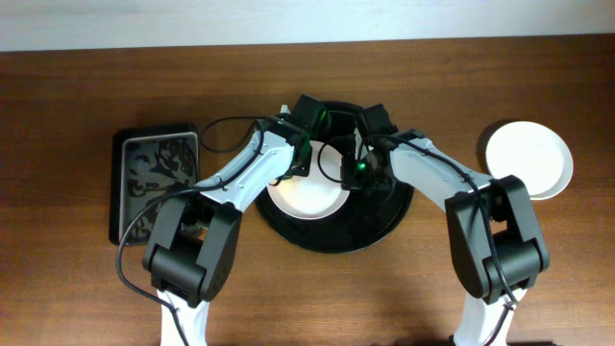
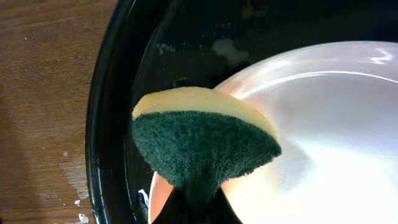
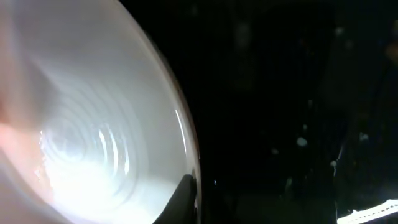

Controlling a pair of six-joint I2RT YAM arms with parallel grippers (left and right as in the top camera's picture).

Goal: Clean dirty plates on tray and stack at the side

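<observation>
A white plate lies in the round black tray at the table's middle. My left gripper is shut on a yellow sponge with a green scrub face, held at the plate's rim on the tray's far left side. An orange tint shows on the plate near the sponge. My right gripper grips the plate's right rim. In the right wrist view one dark finger lies on the inside of the plate; the other finger is hidden against the tray.
White plates sit on the table to the right of the tray. A rectangular black-rimmed grey sponge tray stands to the left. Both arms reach in over the table's front half. Wet specks lie on the wood beside the tray rim.
</observation>
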